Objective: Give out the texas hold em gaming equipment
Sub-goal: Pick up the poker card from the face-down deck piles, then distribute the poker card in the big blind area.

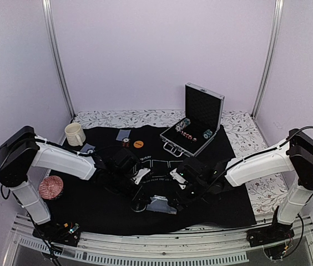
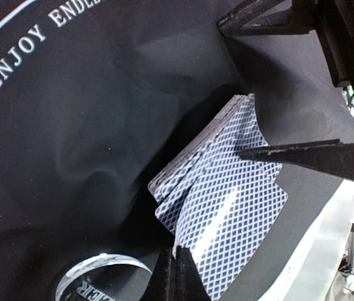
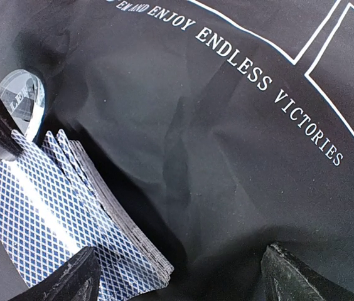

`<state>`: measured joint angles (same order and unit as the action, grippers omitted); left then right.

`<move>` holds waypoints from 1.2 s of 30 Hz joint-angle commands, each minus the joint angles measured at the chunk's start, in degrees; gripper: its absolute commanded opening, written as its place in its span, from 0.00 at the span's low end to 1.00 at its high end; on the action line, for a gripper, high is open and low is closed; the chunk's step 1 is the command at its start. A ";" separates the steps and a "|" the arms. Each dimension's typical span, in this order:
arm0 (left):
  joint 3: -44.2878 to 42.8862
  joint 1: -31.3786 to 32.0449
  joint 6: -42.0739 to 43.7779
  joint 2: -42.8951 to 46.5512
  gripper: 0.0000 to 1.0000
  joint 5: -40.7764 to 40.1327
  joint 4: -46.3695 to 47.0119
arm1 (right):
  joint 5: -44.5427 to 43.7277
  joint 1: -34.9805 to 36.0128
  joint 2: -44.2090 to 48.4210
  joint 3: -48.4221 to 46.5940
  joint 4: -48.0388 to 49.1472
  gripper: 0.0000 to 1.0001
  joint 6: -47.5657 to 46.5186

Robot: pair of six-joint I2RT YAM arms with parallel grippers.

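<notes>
A deck of blue-backed playing cards (image 1: 160, 204) lies fanned on the black mat near the front. It also shows in the left wrist view (image 2: 227, 188) and the right wrist view (image 3: 51, 219). My left gripper (image 2: 176, 260) is shut on the near edge of the top card, which bows upward. My right gripper (image 3: 180, 260) is open. One of its fingers (image 3: 67, 282) rests on the deck, and the other stands apart over the mat. In the top view both grippers, left (image 1: 144, 195) and right (image 1: 176, 198), meet over the deck.
A clear round disc (image 2: 98, 266) lies beside the deck. Behind stand an open silver case (image 1: 193, 126) with chips, an orange disc (image 1: 139, 143), a small chip stack (image 1: 126, 142), single cards (image 1: 124, 134) and a cream mug (image 1: 74, 133); a pink patterned plate (image 1: 51, 187) is off to the left.
</notes>
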<state>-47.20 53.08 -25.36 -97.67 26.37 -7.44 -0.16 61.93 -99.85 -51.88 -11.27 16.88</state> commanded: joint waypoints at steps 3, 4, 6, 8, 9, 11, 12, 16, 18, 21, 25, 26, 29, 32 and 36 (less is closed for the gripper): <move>0.00 -0.54 -0.12 0.47 0.00 1.92 0.39 | -1.70 0.29 -1.12 1.51 -4.83 0.91 -0.05; -0.04 -0.55 -0.08 0.57 0.00 1.89 0.14 | -2.02 0.29 -0.89 1.49 -5.16 0.91 -0.01; -0.37 -0.56 0.19 1.06 0.00 1.32 -0.93 | -2.80 0.29 -0.27 1.51 -6.00 0.91 -0.01; -0.83 -0.69 0.90 1.97 0.00 0.19 -2.62 | -3.49 0.28 0.56 1.69 -7.03 0.91 -0.08; -0.99 -0.70 1.41 2.57 0.00 -0.31 -3.47 | -3.98 0.29 1.03 1.89 -7.38 0.91 -0.02; -1.27 -0.83 2.47 3.85 0.00 -0.80 -4.81 | -4.87 0.29 2.11 2.24 -8.19 0.92 -0.01; -1.35 -0.83 3.02 4.39 0.00 -0.83 -5.39 | -5.29 0.34 2.58 2.42 -8.57 0.92 -0.09; -1.62 -0.86 4.79 5.99 0.00 -0.55 -7.42 | -6.86 0.27 4.53 2.45 -10.02 0.93 0.03; -2.05 -1.00 5.44 6.65 0.00 -0.49 -8.37 | -7.48 0.25 5.48 2.28 -10.55 0.94 0.14; -3.13 -1.86 5.84 8.62 0.00 -0.84 -9.14 | -8.25 0.30 7.06 1.79 -11.18 0.94 0.02; -5.61 -4.67 5.39 12.38 0.00 -5.49 -9.69 | -9.35 0.21 9.43 1.40 -11.59 0.95 -0.27; -6.26 -6.21 4.82 13.70 0.00 -7.23 -9.59 | -9.63 0.21 10.14 1.31 -11.69 0.96 -0.36; -7.11 -9.67 3.73 16.60 0.00 -9.80 -8.61 | -9.97 0.08 11.32 1.27 -11.67 0.96 -0.37; -8.19 -13.14 3.66 18.89 0.00 -13.94 -7.19 | -10.20 -0.12 12.23 1.47 -11.67 0.96 -0.28; -9.97 -21.12 1.38 20.98 0.00 -17.77 -2.63 | -10.39 -0.32 12.64 1.35 -11.67 0.96 -0.18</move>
<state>-55.02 38.39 -21.69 -78.59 14.68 -14.85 -9.17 61.89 -88.86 -50.26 -22.35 16.86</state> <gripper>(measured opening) 0.006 0.962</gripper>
